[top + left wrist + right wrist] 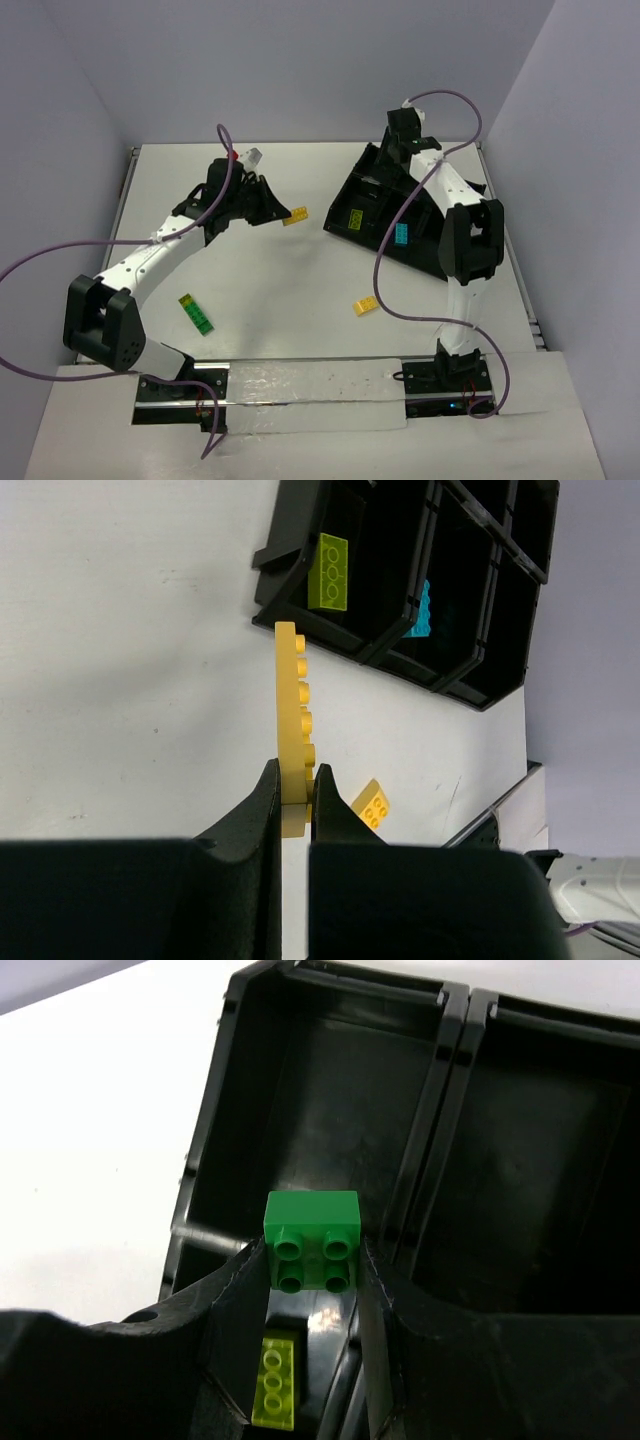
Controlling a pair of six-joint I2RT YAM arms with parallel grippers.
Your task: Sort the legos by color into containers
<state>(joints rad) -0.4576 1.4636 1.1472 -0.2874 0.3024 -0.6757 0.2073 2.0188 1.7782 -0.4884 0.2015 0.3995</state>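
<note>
From above, the left gripper (pixel 281 211) holds a long yellow brick (pixel 294 215) near the black tray (pixel 365 175). A green brick (pixel 196 313) and a small yellow brick (pixel 365 307) lie loose on the table.

Left wrist view: its fingers (pixel 262 798) pinch that brick's end.

Right wrist view: the right gripper (pixel 312 1257) clamps a square green brick (pixel 312 1232) above the tray, with a lime brick (pixel 275 1380) below.

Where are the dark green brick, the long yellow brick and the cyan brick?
dark green brick (pixel 312 1214): right wrist view, plain face above its studs.
long yellow brick (pixel 287 715): left wrist view, flat side, midway along.
cyan brick (pixel 401 235): top external view, middle of its top.
</note>
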